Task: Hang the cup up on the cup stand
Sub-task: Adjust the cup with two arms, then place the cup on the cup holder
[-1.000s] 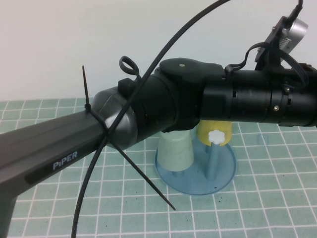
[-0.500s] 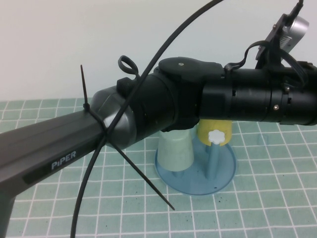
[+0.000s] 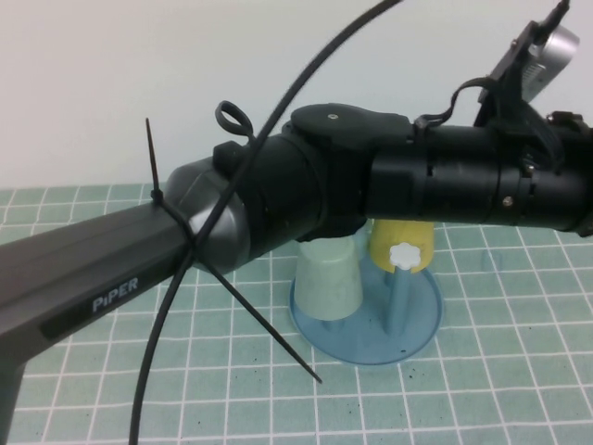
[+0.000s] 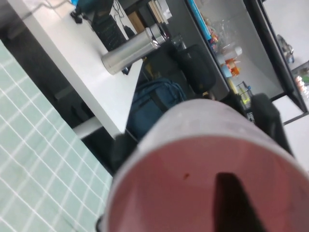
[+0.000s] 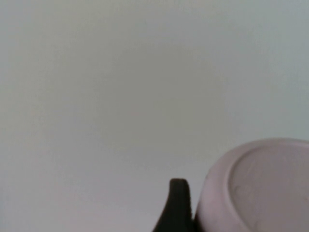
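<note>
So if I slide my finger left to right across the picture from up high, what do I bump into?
Left arm with the word PIPER, black zip tie, pale green cup, yellow cup behind a white flower-topped peg on the blue cup stand, silver wrist camera.

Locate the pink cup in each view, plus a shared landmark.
High: not visible.
Left wrist: the cup fills much of the frame, mouth toward camera, left gripper reaching in.
Right wrist: one end shows at the frame edge, right gripper beside it.
Landmark: green grid mat, in high and left wrist only.
</note>
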Tool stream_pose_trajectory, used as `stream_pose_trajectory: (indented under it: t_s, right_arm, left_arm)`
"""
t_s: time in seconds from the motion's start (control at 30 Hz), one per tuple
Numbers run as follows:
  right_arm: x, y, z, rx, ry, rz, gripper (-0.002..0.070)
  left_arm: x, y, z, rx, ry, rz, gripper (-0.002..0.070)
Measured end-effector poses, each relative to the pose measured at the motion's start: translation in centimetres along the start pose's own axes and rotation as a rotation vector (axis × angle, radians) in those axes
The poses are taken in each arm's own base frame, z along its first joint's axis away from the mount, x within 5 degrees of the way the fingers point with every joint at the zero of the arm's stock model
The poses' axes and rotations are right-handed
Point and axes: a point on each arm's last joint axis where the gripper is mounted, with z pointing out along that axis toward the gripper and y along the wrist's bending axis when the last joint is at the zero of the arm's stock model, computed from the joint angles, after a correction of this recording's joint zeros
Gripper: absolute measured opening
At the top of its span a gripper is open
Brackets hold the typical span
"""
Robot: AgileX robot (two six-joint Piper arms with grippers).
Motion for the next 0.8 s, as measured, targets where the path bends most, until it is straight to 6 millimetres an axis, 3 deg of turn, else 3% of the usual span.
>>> stream_pose_trajectory:
  t_s: [0.1, 0.23, 0.33, 0.47, 0.53, 0.67, 0.8]
  right_arm:
    - [0.0, 0.2, 0.0, -0.017, -0.002, -0.012, 0.0592]
    - [0.0, 0.2, 0.0, -0.026, -0.005, -0.038, 0.0591]
    - [0.0, 0.2, 0.0, -0.027, -0.007, -0.076, 0.0591]
    - [0.0, 0.2, 0.0, -0.027, -0.007, -0.125, 0.0591]
    - [0.0, 0.3, 0.0, -0.027, -0.006, -0.155, 0.0590]
    - [0.2, 0.1, 0.2, -0.023, 0.017, -0.214, 0.0590]
    - [1.1, 0.3, 1.1, -0.042, 0.086, -0.332, 0.0590]
  left_arm:
    - [-0.5, 0.1, -0.5, 0.010, 0.003, 0.064, 0.0455]
    - [-2.0, 0.5, -2.4, 0.029, 0.008, 0.142, 0.0413]
    - [-3.1, 1.0, -4.3, 0.042, 0.041, 0.158, 0.0298]
    - [-4.1, 1.3, -6.4, 0.041, 0.073, 0.168, 0.0017]
    - [-4.1, 1.1, -7.0, 0.002, 0.093, 0.214, 0.0001]
    - [-3.8, -1.1, -8.2, -0.136, 0.119, 0.371, 0.0001]
    - [-3.3, -5.5, -10.6, -0.346, 0.102, 0.588, 0.0001]
